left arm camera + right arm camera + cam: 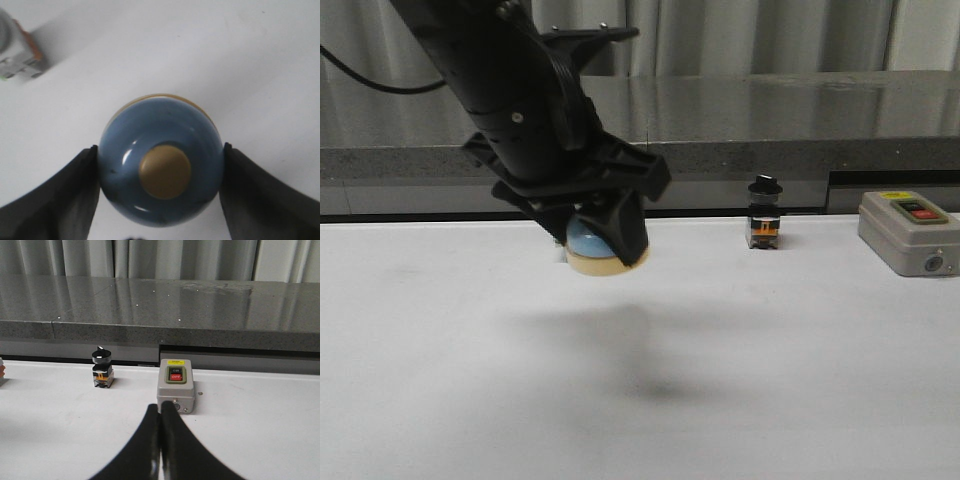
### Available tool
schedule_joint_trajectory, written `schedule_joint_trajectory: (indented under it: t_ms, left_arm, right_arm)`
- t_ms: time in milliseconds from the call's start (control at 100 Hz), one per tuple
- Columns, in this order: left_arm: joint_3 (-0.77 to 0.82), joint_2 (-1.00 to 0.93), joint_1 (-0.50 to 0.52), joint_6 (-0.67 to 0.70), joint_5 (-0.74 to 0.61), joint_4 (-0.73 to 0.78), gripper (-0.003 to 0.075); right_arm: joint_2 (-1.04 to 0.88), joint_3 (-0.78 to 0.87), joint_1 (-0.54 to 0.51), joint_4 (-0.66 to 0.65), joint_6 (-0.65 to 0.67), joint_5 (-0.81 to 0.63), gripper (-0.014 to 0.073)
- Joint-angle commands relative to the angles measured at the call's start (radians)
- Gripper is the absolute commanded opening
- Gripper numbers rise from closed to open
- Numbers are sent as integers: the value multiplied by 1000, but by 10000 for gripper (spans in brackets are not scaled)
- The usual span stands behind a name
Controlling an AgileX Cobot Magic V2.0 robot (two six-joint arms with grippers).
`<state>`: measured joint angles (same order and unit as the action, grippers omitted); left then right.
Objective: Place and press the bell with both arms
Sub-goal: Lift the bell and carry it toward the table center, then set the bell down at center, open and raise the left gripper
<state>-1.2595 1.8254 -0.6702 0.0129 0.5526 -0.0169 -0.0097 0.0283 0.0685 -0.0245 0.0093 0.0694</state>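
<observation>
Above white table (770, 380) — bell (588, 240) in left jaws; grey ledge (800, 110) behind

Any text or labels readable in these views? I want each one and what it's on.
"OFF": on the red button of the grey box, right wrist view.
Dark button above it: a short word, too blurred to read.
Yellow label on top of the box: print too small to read.
Black-knobbed switch: orange band, no legible text.
Bell in the left pincer: no markings.
White switch: nothing readable.
</observation>
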Motion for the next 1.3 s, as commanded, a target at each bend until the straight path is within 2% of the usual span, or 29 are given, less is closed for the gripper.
schedule_joint_trajectory:
  t_ms: [0, 250, 500, 610, 930, 1030, 1290]
  left_arm:
    - [-26, -13, -33, 2, -54, -8, 218]
    - [-26, 67, -82, 2, -71, -14, 218]
    - [-26, 85, -86, 2, -69, -32, 237]
    - [-26, 85, -86, 2, -67, -32, 302]
    - [-26, 85, -86, 2, -65, -36, 584]
    - [-26, 85, -86, 2, -65, -47, 608]
    - [-26, 68, -86, 7, -67, -45, 608]
  right_arm:
    - [-18, -15, -7, 4, -9, -87, -60]
    - [-18, -15, -7, 4, -9, -87, -60]
    - [-18, -15, -7, 4, -9, -87, -60]
    - [-18, -15, -7, 4, -9, -87, -60]
    - [-18, -15, -7, 4, -9, -87, -60]
    - [-18, -15, -7, 4, -9, -87, -60]
    - [-18, -15, -7, 4, -9, -87, -60]
